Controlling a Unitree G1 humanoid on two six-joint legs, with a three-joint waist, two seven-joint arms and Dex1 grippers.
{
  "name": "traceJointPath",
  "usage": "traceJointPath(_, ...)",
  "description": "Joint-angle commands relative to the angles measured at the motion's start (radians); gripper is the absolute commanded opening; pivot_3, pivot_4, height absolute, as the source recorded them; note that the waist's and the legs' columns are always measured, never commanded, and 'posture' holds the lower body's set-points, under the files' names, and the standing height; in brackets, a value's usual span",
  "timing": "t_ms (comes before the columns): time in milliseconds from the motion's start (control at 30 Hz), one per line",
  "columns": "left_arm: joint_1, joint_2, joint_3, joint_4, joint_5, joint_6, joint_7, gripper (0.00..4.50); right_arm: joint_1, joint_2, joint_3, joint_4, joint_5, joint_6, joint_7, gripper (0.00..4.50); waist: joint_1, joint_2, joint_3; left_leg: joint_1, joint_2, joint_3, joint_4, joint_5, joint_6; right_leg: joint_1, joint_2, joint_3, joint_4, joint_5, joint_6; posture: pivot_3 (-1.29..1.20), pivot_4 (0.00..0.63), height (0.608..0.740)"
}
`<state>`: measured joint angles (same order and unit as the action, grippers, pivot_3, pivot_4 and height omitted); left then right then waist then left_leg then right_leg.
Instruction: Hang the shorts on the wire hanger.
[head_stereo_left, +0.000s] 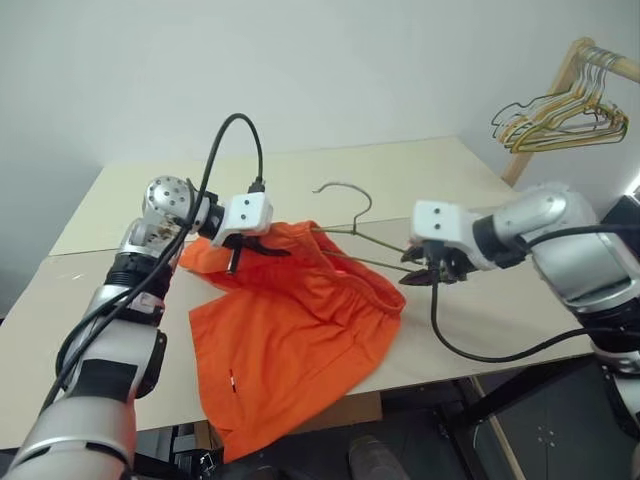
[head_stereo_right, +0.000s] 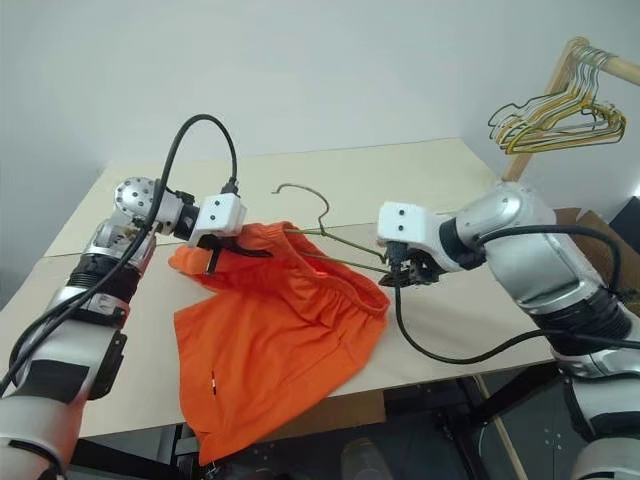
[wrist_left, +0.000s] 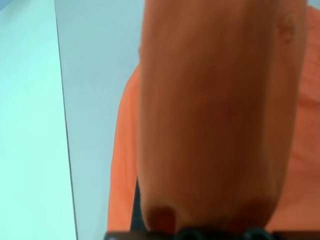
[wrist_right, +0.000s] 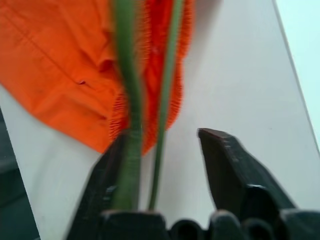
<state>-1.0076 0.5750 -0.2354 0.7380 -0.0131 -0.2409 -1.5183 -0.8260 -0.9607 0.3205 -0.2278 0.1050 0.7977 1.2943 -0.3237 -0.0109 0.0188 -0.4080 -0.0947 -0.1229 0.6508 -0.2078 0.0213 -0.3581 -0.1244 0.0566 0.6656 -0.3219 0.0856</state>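
The orange shorts (head_stereo_left: 290, 340) lie crumpled on the tan table (head_stereo_left: 420, 170), their lower part drooping over its front edge. My left gripper (head_stereo_left: 250, 255) is shut on the shorts' upper left edge, and its wrist view has orange fabric (wrist_left: 215, 125) right against it. The wire hanger (head_stereo_left: 345, 190) lies with its hook toward the back, and its wires run across the top of the shorts to the right. My right gripper (head_stereo_left: 420, 272) is at the hanger's right end. Its fingers (wrist_right: 225, 165) stand apart, with two hanger wires (wrist_right: 127, 150) between them resting against one finger.
A wooden rack (head_stereo_left: 545, 110) at the back right carries a bunch of yellow and dark wire hangers (head_stereo_left: 565, 120). Black cables loop over both arms. The table's front edge runs behind the shorts' lower part, with dark floor beyond it.
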Motion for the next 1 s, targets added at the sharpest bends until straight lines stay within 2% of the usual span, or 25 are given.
traceJointPath(33, 0.005, 0.013, 0.049, -0.053, -0.056, 0.05, 0.0, 0.0, 0.031, -0.058, -0.178, 0.015, 0.055, 0.07, -0.045, 3.63, 0.001, 0.0, 0.0, 0.0, 0.0, 0.0, 0.0, 0.0, 0.0, 0.0, 0.0, 0.0, 0.0, 0.0, 0.0, -0.32, 0.0, 0.74)
traceJointPath(100, 0.018, 0.018, 0.053, -0.076, -0.066, 0.075, -0.003, 0.0, 0.075, -0.081, -0.247, 0.011, 0.083, 0.091, -0.066, 4.31, 0.0, 0.0, 0.0, 0.0, 0.0, 0.0, 0.0, 0.0, 0.0, 0.0, 0.0, 0.0, 0.0, 0.0, 0.0, -0.32, 0.0, 0.74)
traceJointPath(133, 0.026, 0.02, 0.055, -0.088, -0.071, 0.089, -0.004, 0.0, 0.116, -0.089, -0.3, 0.011, 0.097, 0.107, -0.085, 4.47, -0.001, 0.0, 0.0, 0.001, 0.0, 0.0, 0.0, 0.0, 0.0, 0.001, 0.0, 0.0, 0.0, 0.0, 0.0, -0.32, 0.0, 0.74)
traceJointPath(300, 0.054, 0.033, 0.062, -0.136, -0.093, 0.154, 0.0, 0.0, 0.387, -0.074, -0.576, -0.028, 0.194, 0.147, -0.141, 4.47, 0.004, 0.0, 0.0, 0.001, 0.0, 0.0, 0.0, 0.0, 0.0, 0.002, -0.001, 0.0, 0.0, 0.0, 0.0, -0.32, 0.0, 0.74)
traceJointPath(433, 0.06, 0.036, 0.063, -0.147, -0.097, 0.179, 0.005, 0.0, 0.61, 0.01, -0.691, -0.129, 0.28, 0.119, -0.162, 4.47, 0.006, -0.001, -0.001, 0.002, 0.0, 0.0, 0.0, 0.0, 0.0, 0.003, -0.001, 0.0, 0.0, 0.0, 0.0, -0.32, 0.0, 0.74)
traceJointPath(533, 0.06, 0.032, 0.062, -0.147, -0.093, 0.185, 0.014, 0.0, 0.706, 0.158, -0.653, -0.232, 0.317, 0.123, -0.276, 4.47, 0.001, -0.001, -0.001, 0.003, 0.0, 0.0, 0.001, 0.0, 0.0, 0.005, 0.0, 0.0, 0.0, 0.0, 0.0, -0.31, 0.0, 0.74)
traceJointPath(667, 0.067, 0.032, 0.065, -0.162, -0.096, 0.198, 0.019, 0.0, 0.75, 0.328, -0.553, -0.312, 0.351, 0.145, -0.405, 4.47, -0.001, -0.001, -0.001, 0.003, 0.001, 0.0, 0.001, 0.0, 0.0, 0.005, 0.001, 0.001, 0.0, 0.0, 0.0, -0.31, 0.0, 0.74)
traceJointPath(800, 0.073, 0.037, 0.065, -0.176, -0.097, 0.198, 0.016, 0.0, 0.748, 0.407, -0.416, -0.314, 0.322, 0.142, -0.505, 4.47, 0.004, -0.001, -0.001, 0.003, 0.0, 0.0, 0.001, 0.0, 0.0, 0.005, 0.001, 0.0, 0.0, 0.0, 0.0, -0.31, 0.0, 0.74)
traceJointPath(867, 0.076, 0.038, 0.065, -0.185, -0.098, 0.198, 0.014, 0.0, 0.726, 0.447, -0.394, -0.287, 0.326, 0.15, -0.556, 4.47, 0.007, -0.001, -0.001, 0.003, 0.0, 0.0, 0.001, 0.0, 0.0, 0.005, 0.0, 0.0, 0.0, 0.0, 0.0, -0.31, 0.0, 0.74)
traceJointPath(1000, 0.082, 0.042, 0.069, -0.202, -0.103, 0.207, 0.015, 0.0, 0.697, 0.467, -0.43, -0.271, 0.392, 0.17, -0.572, 3.22, 0.009, -0.001, -0.001, 0.003, 0.0, 0.0, 0.001, 0.0, 0.0, 0.005, 0.0, 0.001, 0.0, 0.0, 0.0, -0.29, 0.0, 0.74)
